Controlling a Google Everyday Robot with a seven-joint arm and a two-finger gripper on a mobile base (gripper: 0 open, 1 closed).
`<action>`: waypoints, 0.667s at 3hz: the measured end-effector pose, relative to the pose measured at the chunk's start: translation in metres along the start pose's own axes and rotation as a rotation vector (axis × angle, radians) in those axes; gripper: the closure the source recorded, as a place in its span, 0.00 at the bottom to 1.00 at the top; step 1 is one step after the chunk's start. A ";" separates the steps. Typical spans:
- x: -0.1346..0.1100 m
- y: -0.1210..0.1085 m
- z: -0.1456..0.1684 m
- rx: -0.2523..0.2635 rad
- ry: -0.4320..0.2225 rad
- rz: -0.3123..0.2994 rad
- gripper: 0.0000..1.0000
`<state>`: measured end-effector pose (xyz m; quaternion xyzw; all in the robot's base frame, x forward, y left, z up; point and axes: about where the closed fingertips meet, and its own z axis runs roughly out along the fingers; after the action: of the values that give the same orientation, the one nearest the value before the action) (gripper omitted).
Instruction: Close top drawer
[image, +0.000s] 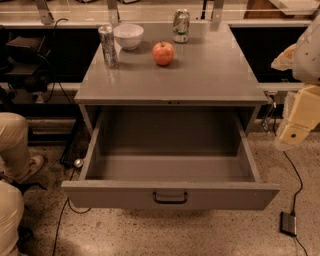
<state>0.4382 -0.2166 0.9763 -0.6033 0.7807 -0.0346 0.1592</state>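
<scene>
The top drawer (100, 194) of the gray metal cabinet is pulled far out toward me. Its deep box is empty. A small dark bar handle (170, 198) sits at the centre of its front panel. My gripper (292, 134) is at the right edge of the view, at the end of a cream-coloured arm. It hangs beside the drawer's right side, a little above it and apart from it. It is far from the handle.
On the cabinet top (210, 75) stand a red apple (163, 53), a white bowl (128, 36), a silver can (108, 46) and a green can (181, 25). A person's legs (12, 145) are at the left. Cables and a small black box (288, 223) lie on the floor.
</scene>
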 end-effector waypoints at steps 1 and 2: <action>0.000 0.000 0.000 0.000 0.000 0.000 0.00; 0.011 0.017 0.017 -0.050 0.032 0.050 0.00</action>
<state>0.4249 -0.2206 0.9535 -0.5868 0.7985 -0.0209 0.1325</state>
